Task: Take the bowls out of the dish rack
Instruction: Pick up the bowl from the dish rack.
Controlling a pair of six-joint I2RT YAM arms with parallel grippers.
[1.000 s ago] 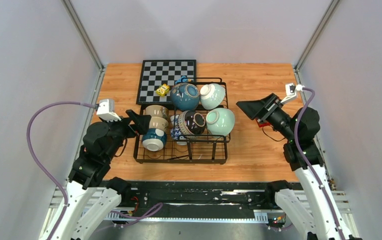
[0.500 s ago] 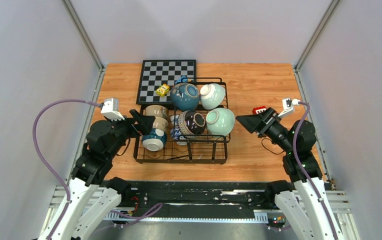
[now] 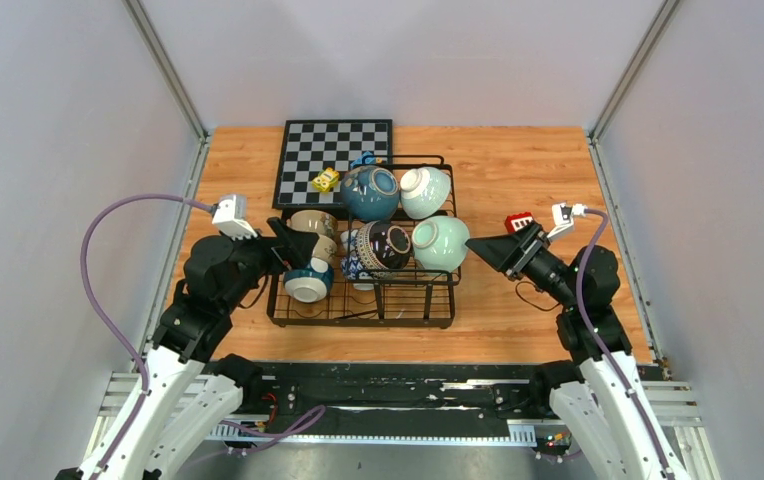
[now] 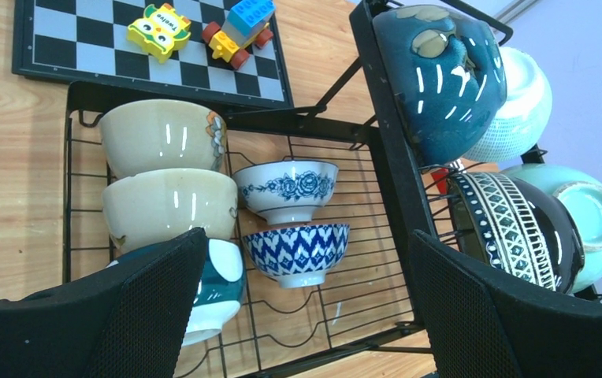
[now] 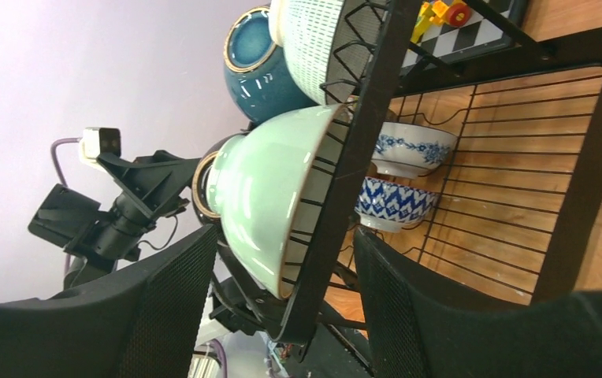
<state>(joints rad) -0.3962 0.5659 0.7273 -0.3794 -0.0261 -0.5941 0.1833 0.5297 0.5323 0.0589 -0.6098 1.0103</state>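
We are looking down on a black wire dish rack (image 3: 363,322) that is sitting in the middle of the wooden bench (image 3: 518,310), with its far left corner meeting a chessboard (image 3: 333,148). All the bowls are lying in the rack, tipped on their sides. In its right half a teal blue bowl (image 3: 369,192) and a pale ribbed bowl (image 3: 425,190) are resting at the far end, while a dark patterned bowl (image 3: 383,245) and a mint green bowl (image 3: 441,243) are leaning nearer to us. Along the left side two beige bowls (image 3: 313,232) and a blue-banded bowl (image 3: 308,282) are nesting in a row, with the white foot of the banded one facing the arms. Just beside them, two blue-and-white bowls (image 4: 290,189) are nesting on the grid floor.

A yellow toy block (image 4: 158,30) and a blue-and-red toy block (image 4: 239,27) are lying on the chessboard, and a red block (image 3: 518,220) is lying on the bench right of the rack.

The left fingers (image 4: 148,315) are spreading wide and gripping nothing; they are hovering at the rack's left side, over the blue-banded bowl. The right fingers (image 5: 164,315) are standing apart just beside the mint green bowl, framing its rim and the rack's side wire; we cannot tell whether they are touching either.
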